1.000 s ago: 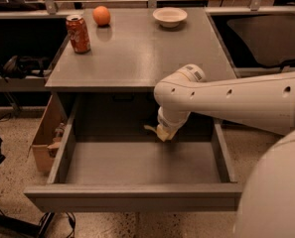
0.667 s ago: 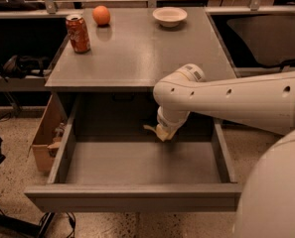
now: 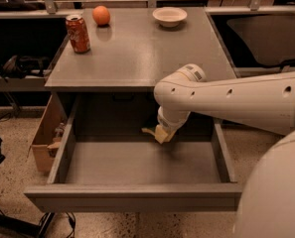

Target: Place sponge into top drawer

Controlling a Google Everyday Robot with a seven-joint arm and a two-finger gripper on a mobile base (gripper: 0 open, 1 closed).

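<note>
The top drawer [image 3: 137,195] is pulled wide open below the grey cabinet top; its grey floor shows bare. My gripper [image 3: 158,133] reaches down into the drawer near its back wall, right of centre, hanging from the white arm [image 3: 226,100] that comes in from the right. A pale yellowish piece shows at the gripper's tip, just above the drawer floor. I cannot tell whether it is the sponge; no dark green top shows anywhere in view.
On the cabinet top [image 3: 137,53] stand a red soda can [image 3: 78,33], an orange [image 3: 101,15] and a white bowl [image 3: 170,16]. A brown cardboard box [image 3: 43,135] sits on the floor left of the drawer. My white body fills the lower right.
</note>
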